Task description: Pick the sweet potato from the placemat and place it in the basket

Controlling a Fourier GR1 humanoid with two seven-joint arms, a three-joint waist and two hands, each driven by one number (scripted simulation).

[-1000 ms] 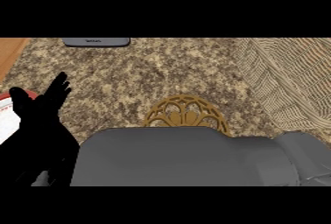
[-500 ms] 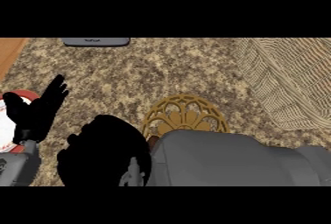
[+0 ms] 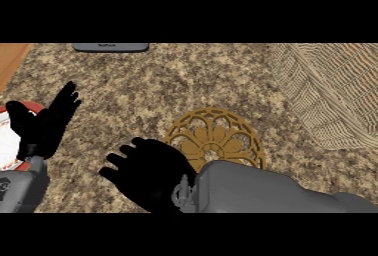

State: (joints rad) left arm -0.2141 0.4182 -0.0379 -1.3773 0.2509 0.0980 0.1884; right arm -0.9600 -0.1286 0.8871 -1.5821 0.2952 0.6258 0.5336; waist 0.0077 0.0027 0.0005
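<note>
A golden openwork placemat (image 3: 214,136) sits at the middle of the speckled counter. A woven basket (image 3: 328,95) lies at the right, and no sweet potato shows in it or anywhere else in view. My right hand (image 3: 151,176) hovers at the placemat's left edge, seen from its back as a dark shape. Its grey forearm (image 3: 258,192) covers the placemat's near rim. Whether it holds anything is hidden. My left hand (image 3: 46,125) rests open at the left edge, fingers up.
A red and white object (image 3: 10,137) lies at the left edge, partly behind my left hand. A grey device (image 3: 111,47) sits at the counter's far edge, and a wooden strip (image 3: 11,57) shows at the top left.
My right forearm has drawn back toward the lower right, uncovering the right hand, which has shifted slightly up and right beside the placemat. The left hand has barely moved.
</note>
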